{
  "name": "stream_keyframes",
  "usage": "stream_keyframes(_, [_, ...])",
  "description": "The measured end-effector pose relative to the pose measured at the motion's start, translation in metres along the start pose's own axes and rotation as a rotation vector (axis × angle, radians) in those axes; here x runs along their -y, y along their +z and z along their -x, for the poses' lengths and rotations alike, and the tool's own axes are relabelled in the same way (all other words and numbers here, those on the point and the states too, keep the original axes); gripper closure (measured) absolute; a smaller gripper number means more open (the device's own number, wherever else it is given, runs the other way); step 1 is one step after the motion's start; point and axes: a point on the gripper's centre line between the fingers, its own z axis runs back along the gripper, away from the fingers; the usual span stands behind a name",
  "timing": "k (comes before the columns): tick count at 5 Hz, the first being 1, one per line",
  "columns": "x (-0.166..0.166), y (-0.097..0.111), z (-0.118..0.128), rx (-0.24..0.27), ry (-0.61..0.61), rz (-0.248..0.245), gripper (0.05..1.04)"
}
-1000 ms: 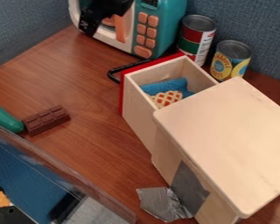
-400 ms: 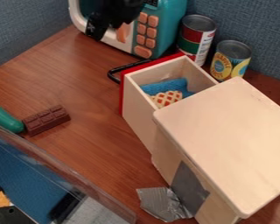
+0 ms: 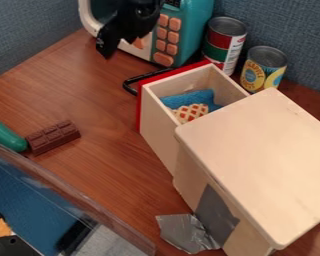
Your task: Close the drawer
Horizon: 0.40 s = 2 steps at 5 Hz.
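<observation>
Red-fronted drawer out of its cabinet; push to be made

Drawer (image 3: 161, 134) stands well open from the wooden cabinet (image 3: 259, 155) on the counter (image 3: 106, 170); blue cloth (image 3: 189, 99) and toy waffle (image 3: 191, 112) lie inside. End effector (image 3: 118, 42) is by the toy microwave (image 3: 191, 30), apart from the black handle (image 3: 148, 76). Cannot tell how wide it is set; nothing seen in its grip.

Step judged: line up, then push. Suggested method: lower outside the red front (image 3: 140, 106), contact near mid-width, press steadily along the drawer's length toward the cabinet. Off-centre force could jam the drawer or turn the cabinet. Watch clearance to the red-and-green can (image 3: 224, 44).
</observation>
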Motion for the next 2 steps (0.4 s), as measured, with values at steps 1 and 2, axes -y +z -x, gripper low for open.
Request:
stream_keyframes(1, [0.0029, -0.0037, -0.0085, 0.053, -0.002, 0.031, 0.083])
stream_keyframes(2, [0.0054, -0.0063, -0.0167, 0.088, -0.009, 0.04, 0.083])
